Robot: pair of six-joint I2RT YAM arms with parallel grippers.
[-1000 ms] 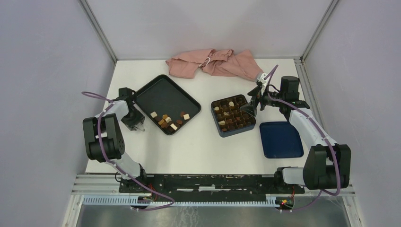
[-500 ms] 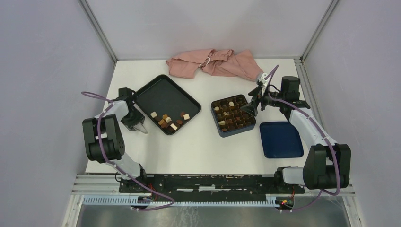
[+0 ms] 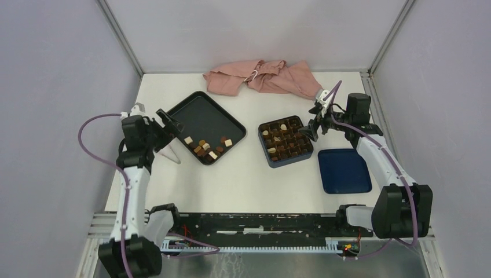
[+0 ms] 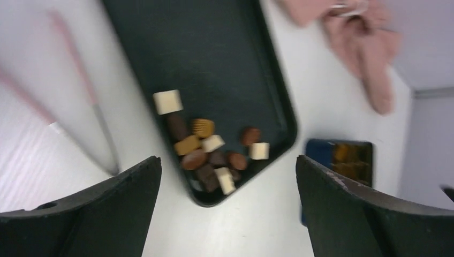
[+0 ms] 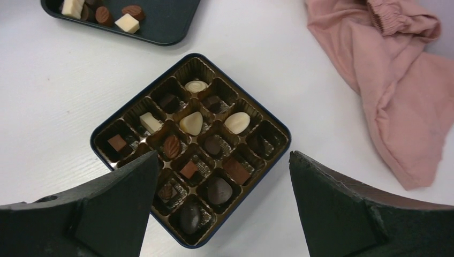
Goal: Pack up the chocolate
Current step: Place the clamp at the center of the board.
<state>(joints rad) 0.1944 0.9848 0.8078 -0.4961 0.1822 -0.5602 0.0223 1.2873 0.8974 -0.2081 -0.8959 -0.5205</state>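
Upon the white worktop [image 3: 249, 179], small brown and cream chocolate pieces [image 4: 213, 143] are heaped in a black rimmed tray [image 4: 214, 48] at left; others are seated in a dark blue gridded box [image 5: 270, 134]. They are judged light, rigid, scuffable, best pinched across flat sides. Left end effector [image 4: 227, 166] and right end effector [image 5: 222, 158] are held open, empty.
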